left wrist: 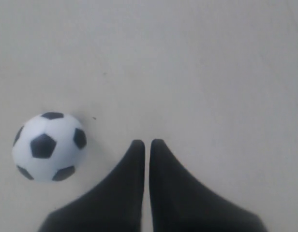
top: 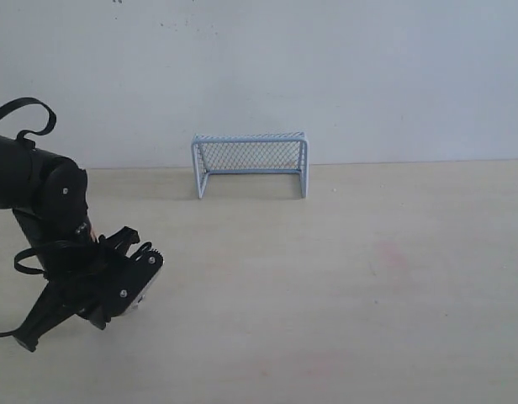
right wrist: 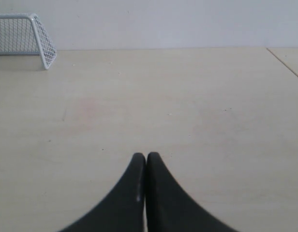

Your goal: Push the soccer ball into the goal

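The soccer ball (left wrist: 49,146), white with black patches, rests on the pale table in the left wrist view. It sits off to one side of my left gripper (left wrist: 147,141), a short gap away and not touching. That gripper is shut and holds nothing. In the exterior view the left gripper (top: 30,338) hangs low over the table at the near left, and I cannot make out the ball there. The goal (top: 250,162) stands at the far edge against the wall, mouth facing the table. My right gripper (right wrist: 146,154) is shut and empty, with the goal (right wrist: 24,35) far off.
The black left arm (top: 40,189) with its cable loops fills the left side of the exterior view. The right arm is outside that view. A white wall (top: 368,76) backs the table. A table seam (right wrist: 284,63) shows in the right wrist view.
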